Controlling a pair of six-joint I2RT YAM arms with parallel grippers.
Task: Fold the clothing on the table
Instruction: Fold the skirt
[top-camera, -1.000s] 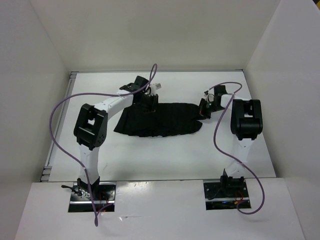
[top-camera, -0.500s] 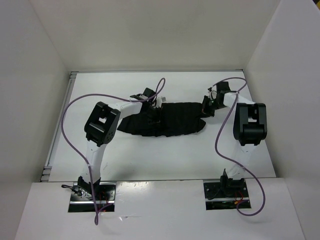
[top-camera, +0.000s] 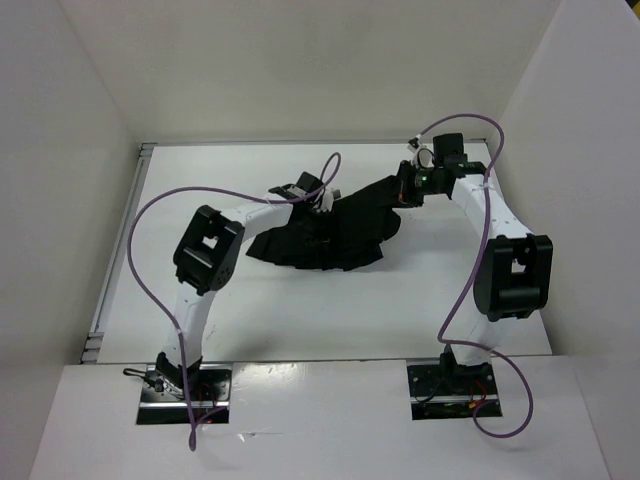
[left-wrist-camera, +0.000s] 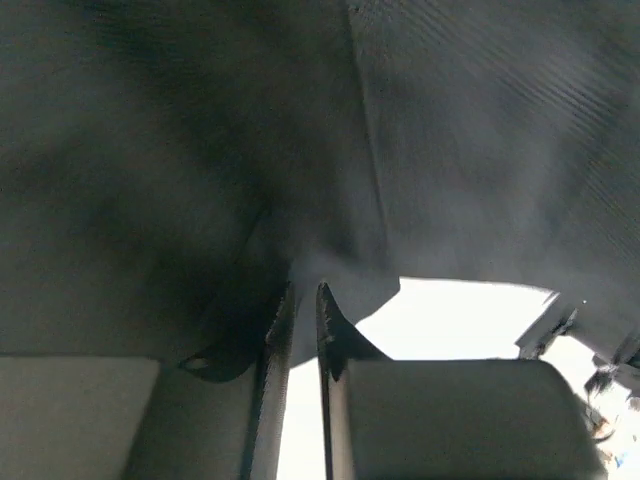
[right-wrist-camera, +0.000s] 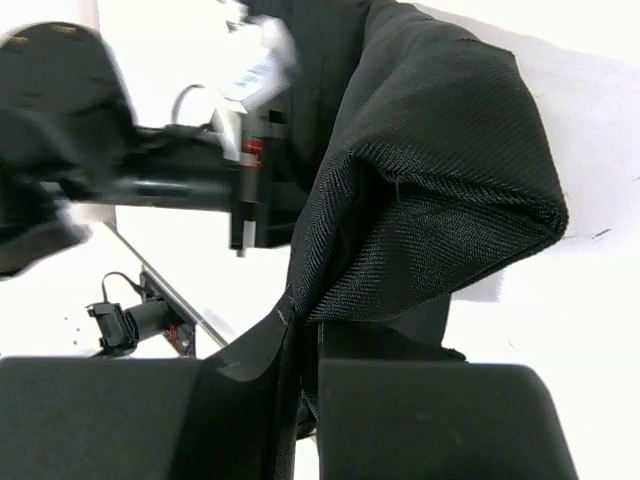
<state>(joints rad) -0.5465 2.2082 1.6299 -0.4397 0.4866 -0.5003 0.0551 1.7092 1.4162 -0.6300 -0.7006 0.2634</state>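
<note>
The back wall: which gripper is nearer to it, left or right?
Right. The right gripper, shut on the black skirt by its raised end, is toward the back wall; the left gripper sits farther forward, at the skirt's middle.

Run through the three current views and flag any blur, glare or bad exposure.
Top external: sharp and even, though the black skirt shows almost no detail and the table glares at its near edge. Left wrist: the skirt fills the frame too close, dim and soft-focused. Right wrist: the weave is crisp, the left arm behind is smeared, the table burns out white.
</note>
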